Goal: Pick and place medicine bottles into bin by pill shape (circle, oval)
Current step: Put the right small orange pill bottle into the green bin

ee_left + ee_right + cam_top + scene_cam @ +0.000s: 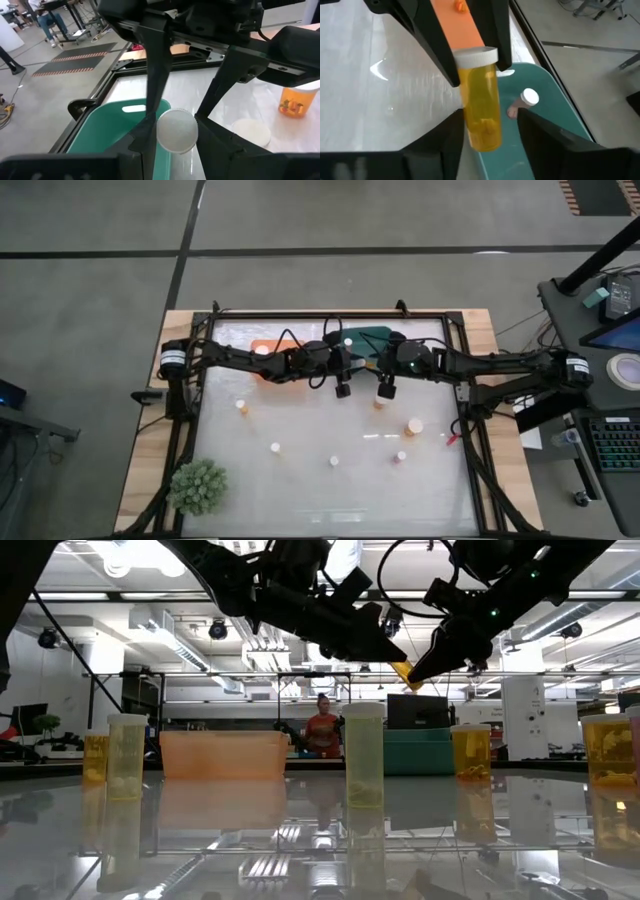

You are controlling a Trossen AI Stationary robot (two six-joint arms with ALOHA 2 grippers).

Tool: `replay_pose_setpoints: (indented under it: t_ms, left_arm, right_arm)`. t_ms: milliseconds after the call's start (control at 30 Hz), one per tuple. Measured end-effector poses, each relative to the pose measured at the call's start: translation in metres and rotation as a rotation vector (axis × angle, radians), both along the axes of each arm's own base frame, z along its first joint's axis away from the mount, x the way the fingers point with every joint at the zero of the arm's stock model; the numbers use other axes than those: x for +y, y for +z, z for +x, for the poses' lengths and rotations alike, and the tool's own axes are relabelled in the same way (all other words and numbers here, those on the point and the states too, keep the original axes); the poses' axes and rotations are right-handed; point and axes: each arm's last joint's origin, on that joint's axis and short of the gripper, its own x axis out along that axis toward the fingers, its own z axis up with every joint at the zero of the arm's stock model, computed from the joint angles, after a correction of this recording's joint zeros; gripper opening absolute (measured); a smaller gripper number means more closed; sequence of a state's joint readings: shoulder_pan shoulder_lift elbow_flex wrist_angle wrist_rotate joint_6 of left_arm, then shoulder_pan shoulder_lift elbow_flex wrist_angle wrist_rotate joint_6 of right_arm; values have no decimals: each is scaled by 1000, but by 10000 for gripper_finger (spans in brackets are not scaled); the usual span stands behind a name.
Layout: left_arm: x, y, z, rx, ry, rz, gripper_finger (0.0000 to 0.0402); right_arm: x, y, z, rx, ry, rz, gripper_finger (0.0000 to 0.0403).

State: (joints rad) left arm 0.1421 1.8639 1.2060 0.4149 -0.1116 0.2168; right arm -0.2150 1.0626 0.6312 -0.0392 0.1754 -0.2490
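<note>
Right gripper (480, 100) is closing on a bottle (480, 100) over the green bin (555, 125); it should release only once centred. Left gripper (175, 132) grips the same capped bottle (176, 131).

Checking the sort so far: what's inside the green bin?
In the right wrist view the green bin holds one small white-capped bottle. The amber bottle between the right gripper fingers covers only a strip at the bin's left edge.

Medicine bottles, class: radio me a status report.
Left gripper shut on capped bottle. Right gripper closing on same amber bottle beside green bin. Nothing blocking.
</note>
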Motion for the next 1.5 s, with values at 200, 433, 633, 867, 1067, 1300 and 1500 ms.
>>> replay_pose_setpoints:
  t_ms: [200,433,633,867,1067,1300,1500]
  left_arm:
    - [0,1,0,-2,2,0,101]
    - [0,0,0,2,0,0,133]
    - [-1,4,-3,13,-6,6,182]
    - [-5,25,-27,126,-26,33,211]
    - [-11,46,-57,136,-27,29,212]
    - [-23,60,-93,76,-38,14,212]
    - [-27,63,-114,53,-32,-7,212]
  right_arm:
    - [0,0,0,1,10,4,97]
    - [0,0,0,-1,7,9,77]
    - [0,0,0,0,-11,15,91]
    - [-7,19,2,72,-51,28,93]
    - [-27,36,13,224,-91,48,93]
    - [-64,35,37,501,-67,99,93]
    - [-103,25,51,609,17,234,93]
